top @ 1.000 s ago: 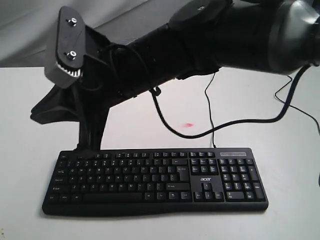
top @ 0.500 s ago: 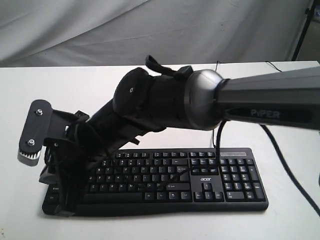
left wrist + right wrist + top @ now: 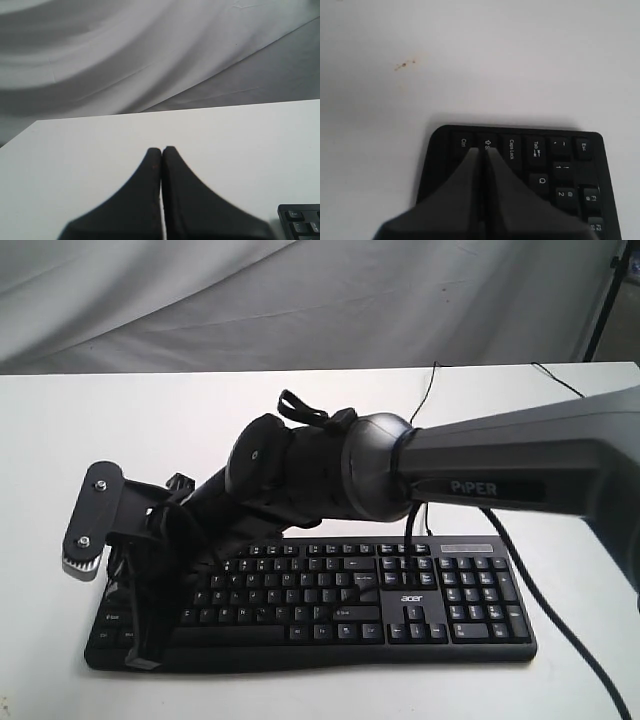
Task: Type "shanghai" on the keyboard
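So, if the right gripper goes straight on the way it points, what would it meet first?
Probably the keyboard, at its left Shift key; the shut right gripper hovers just above, depth unclear.

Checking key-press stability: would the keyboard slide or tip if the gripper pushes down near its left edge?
Probably won't tip: the keyboard is wide, low and flat on the table. It may skid a little, since the table looks smooth.

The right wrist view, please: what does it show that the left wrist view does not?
Only the right wrist: the right tool with its tips hiding part of the Shift key on the keyboard, and a brown speck on the table. Only the left wrist: the grey backdrop, and the left tool over bare table. Both: a shut black tool, white table, some keyboard.
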You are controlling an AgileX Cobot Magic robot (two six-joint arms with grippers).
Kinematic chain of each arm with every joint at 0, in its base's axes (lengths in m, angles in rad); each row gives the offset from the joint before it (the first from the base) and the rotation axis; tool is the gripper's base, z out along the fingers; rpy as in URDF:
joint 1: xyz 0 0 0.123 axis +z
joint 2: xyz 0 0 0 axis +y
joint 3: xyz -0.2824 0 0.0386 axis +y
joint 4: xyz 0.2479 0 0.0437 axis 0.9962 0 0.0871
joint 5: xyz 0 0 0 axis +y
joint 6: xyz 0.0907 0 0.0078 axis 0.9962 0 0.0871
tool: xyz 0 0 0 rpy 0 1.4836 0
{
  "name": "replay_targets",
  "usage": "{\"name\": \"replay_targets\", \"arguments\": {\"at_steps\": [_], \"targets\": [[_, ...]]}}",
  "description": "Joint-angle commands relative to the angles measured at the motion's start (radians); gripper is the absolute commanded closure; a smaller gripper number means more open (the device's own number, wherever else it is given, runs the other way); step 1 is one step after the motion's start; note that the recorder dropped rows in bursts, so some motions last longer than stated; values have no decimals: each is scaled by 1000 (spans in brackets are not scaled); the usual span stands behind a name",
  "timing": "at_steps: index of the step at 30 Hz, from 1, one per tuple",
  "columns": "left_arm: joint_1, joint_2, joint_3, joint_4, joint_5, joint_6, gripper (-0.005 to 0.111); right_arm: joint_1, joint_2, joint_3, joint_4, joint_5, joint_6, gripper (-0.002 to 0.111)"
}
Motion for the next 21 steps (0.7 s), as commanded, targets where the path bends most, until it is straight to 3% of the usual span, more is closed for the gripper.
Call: {"name": "replay_targets", "arguments": {"at_steps": [1, 21], "targets": [[-4, 3, 5, -1, -5, -3, 106, 2, 8, -6, -17, -44, -10, 108], [-4, 3, 5, -1, -5, -3, 106, -49, 16, -6, -50, -32, 10, 108]]}}
